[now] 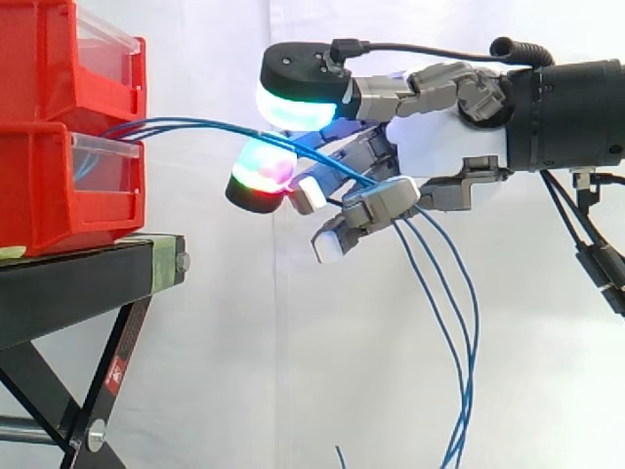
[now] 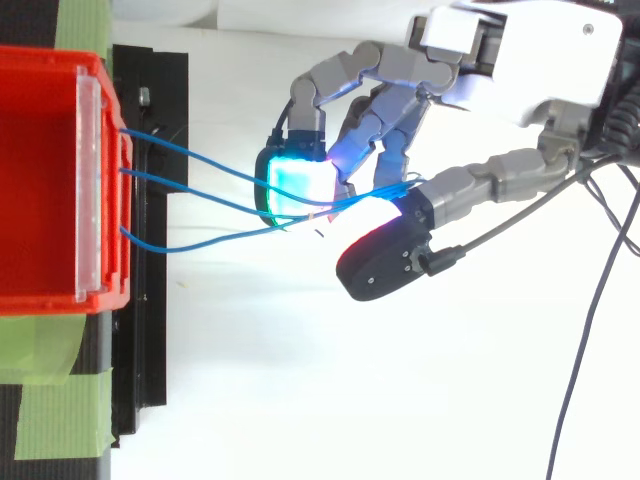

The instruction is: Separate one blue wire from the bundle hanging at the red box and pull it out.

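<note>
You have the hand curled round what looks like the whole bundle of blue wires near the red bin, so no single wire is separated or pulled out yet

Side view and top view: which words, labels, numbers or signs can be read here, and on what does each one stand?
On the red sticker on a leg of the black stand: white marks, too small to read.
On the red bins, the blue wires and the hand: no print to be seen.
So there is no text that can be read.
</note>
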